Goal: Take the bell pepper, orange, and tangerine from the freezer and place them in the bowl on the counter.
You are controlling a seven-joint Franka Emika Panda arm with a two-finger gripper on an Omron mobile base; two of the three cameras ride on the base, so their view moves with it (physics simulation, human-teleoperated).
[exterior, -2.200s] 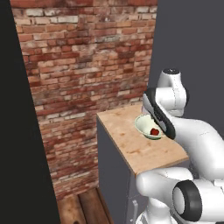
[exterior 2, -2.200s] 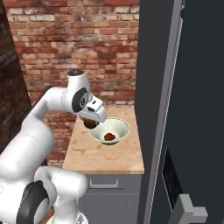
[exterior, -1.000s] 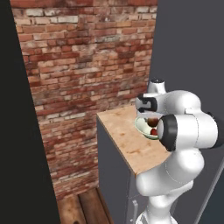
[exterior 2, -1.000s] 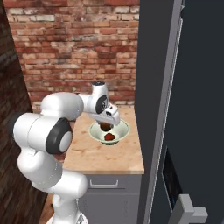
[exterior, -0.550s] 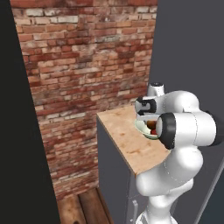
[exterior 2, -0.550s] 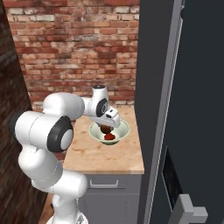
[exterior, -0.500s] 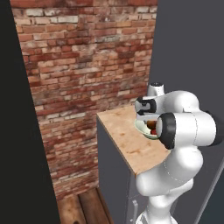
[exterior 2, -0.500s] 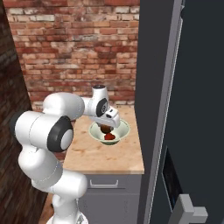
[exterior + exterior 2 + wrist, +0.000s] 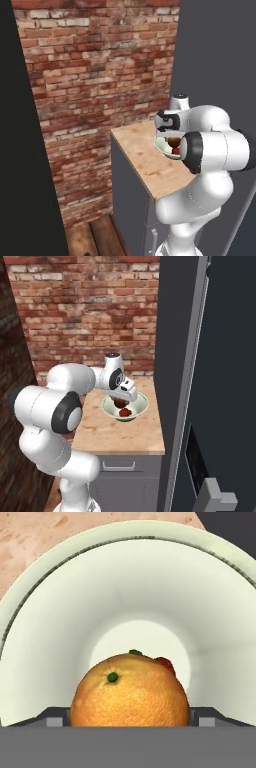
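Note:
The pale greenish-white bowl (image 9: 143,404) (image 9: 163,145) (image 9: 60,612) stands on the wooden counter (image 9: 110,436) (image 9: 145,162) beside the freezer (image 9: 220,381). A small red bell pepper (image 9: 125,413) (image 9: 165,663) lies in the bowl's bottom. My gripper (image 9: 120,400) (image 9: 130,719) hangs just over the bowl's middle, its jaws wide and shut on a round orange fruit (image 9: 130,694) (image 9: 119,403). The fruit has a green stem dot; it may be the orange or the tangerine, I cannot tell which. It hides most of the pepper in the hand view.
A red brick wall (image 9: 85,311) rises behind the counter. The dark freezer door (image 9: 177,381) stands at the counter's right edge, close to the bowl. Below the top sits a grey drawer with a metal handle (image 9: 116,467).
The hand with the orange fruit swung in over the bowl and has sunk slightly toward it. The bowl and pepper have stayed put.

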